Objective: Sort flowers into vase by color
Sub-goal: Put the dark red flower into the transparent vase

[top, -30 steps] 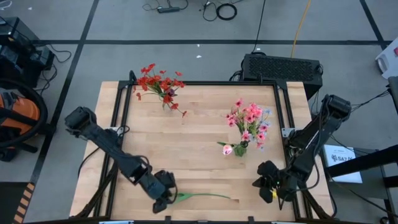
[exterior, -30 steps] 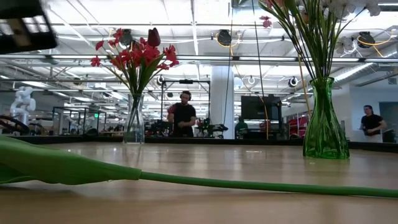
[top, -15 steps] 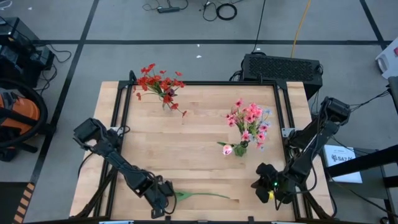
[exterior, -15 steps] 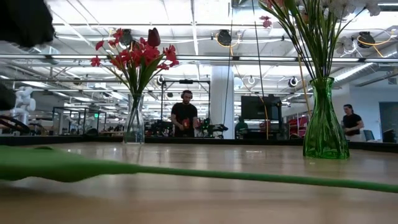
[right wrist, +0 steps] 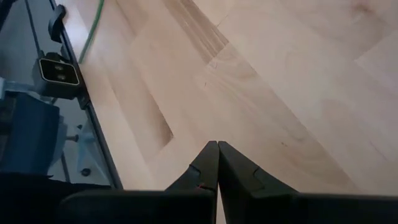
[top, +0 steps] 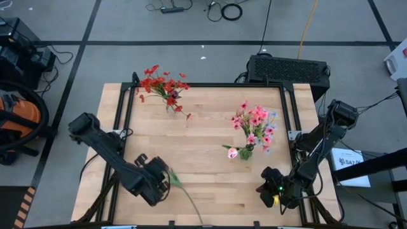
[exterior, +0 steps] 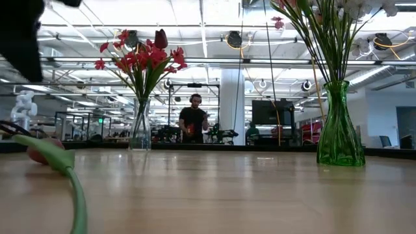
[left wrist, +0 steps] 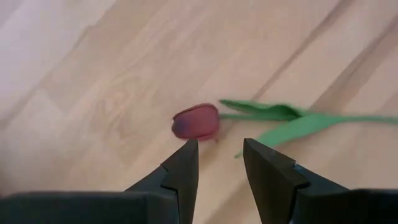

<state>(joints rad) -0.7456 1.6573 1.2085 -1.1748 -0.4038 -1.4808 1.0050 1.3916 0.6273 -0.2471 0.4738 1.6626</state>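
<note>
Lying flat on the table [top: 203, 152]: dark red tulip [left wrist: 196, 121], just beyond the open, empty left pincer [left wrist: 219, 163]. Idling near the green vase [exterior: 339, 127]: right pincer [right wrist: 217, 163], closed on nothing.

Left gripper [left wrist: 220, 163] low over the counter's front-left, fingers slightly parted, right gripper [right wrist: 217, 163] at front-right edge, fingers pressed together

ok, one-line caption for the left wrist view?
Left gripper, fingers open, poised over a dark red artificial tulip with green leaves, lying on the light wooden table.
</note>
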